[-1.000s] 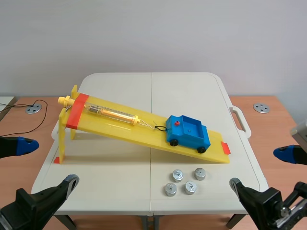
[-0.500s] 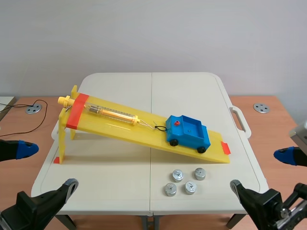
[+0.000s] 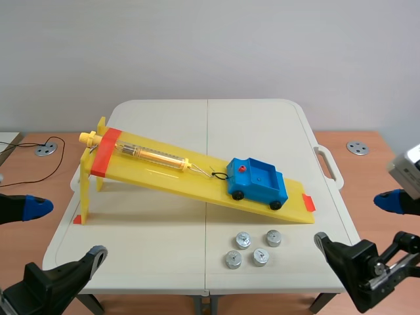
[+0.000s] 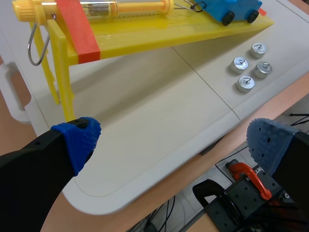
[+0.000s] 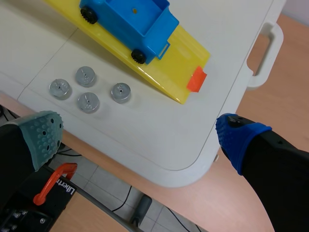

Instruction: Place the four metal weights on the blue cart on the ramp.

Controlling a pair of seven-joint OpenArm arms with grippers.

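Black right jaws hang off the near edge of the tabletop (image 3: 164, 249), spread wide, nothing held. Left jaws are the same: wide apart, empty, off the near edge. Four silver weights (image 5: 88, 102) sit in a tight two-by-two cluster on the tabletop, ahead of the right jaws, toward the grey-green pad (image 5: 43, 135) side. They lie well apart from the left jaws, so the right arm (image 3: 367, 275) is nearer. The weights are squat upright discs with no long axis to line up with. Just beyond them the blue cart (image 5: 133, 21) stands at the low end of the yellow ramp (image 3: 164, 174), bed open and empty. None loaded yet. Likely next: right jaws go forward and down onto one weight.
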